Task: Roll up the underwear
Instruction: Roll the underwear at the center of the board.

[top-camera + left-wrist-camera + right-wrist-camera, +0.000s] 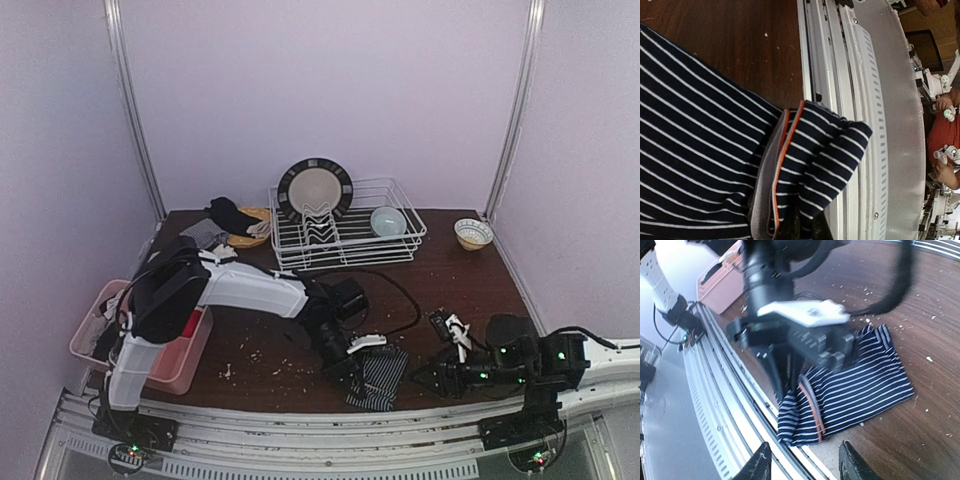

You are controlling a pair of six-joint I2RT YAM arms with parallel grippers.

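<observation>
Dark wooden table (470,290) holds striped underwear (865,385), pinched by left gripper (788,389).

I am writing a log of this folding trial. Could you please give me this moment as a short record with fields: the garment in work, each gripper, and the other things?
garment: striped underwear, mostly flat at the near edge of the table, one side folded over
left gripper: shut on the striped underwear at the fold
right gripper: open, holding nothing, apart from the cloth
other things: pink tray at the left; dish rack at the back with a plate and a bowl
rolling: not yet done
</observation>
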